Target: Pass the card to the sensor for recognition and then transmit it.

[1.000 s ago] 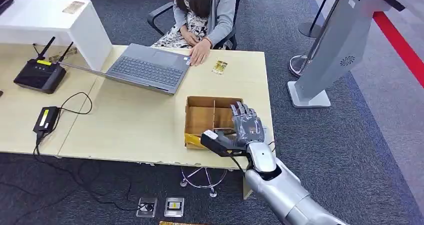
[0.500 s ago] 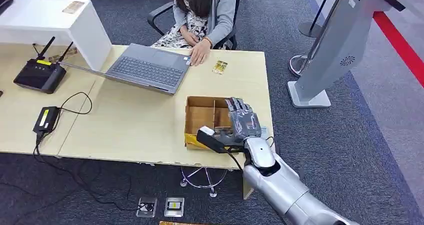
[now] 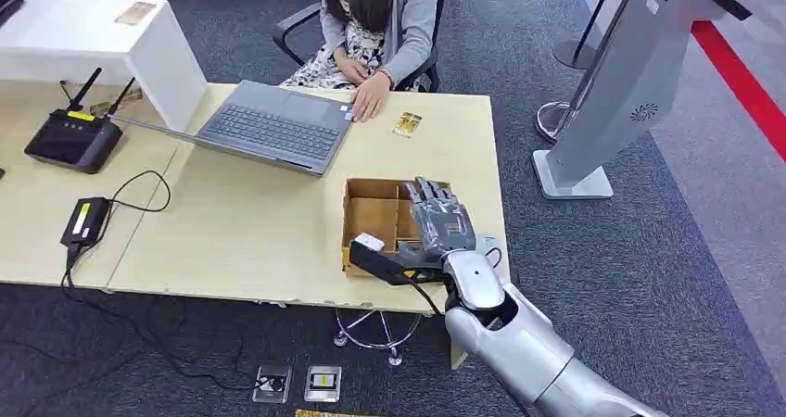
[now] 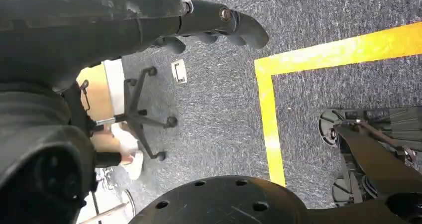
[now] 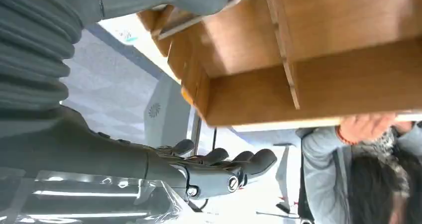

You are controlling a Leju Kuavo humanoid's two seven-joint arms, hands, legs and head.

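The right robot hand [image 3: 436,224] hovers over the cardboard box [image 3: 371,215], which sits near the tabletop's [image 3: 250,232] front right corner. Its fingers are stretched out flat and apart, its thumb pointing toward the box's front left corner, and nothing shows in its grasp. A card [image 3: 407,124] lies flat near the tabletop's far edge, just right of the laptop [image 3: 273,126], beside a seated person's hand [image 3: 369,97] and well apart from the box. The left robot hand [image 4: 209,22] hangs over grey carpet with its fingers loosely extended, holding nothing.
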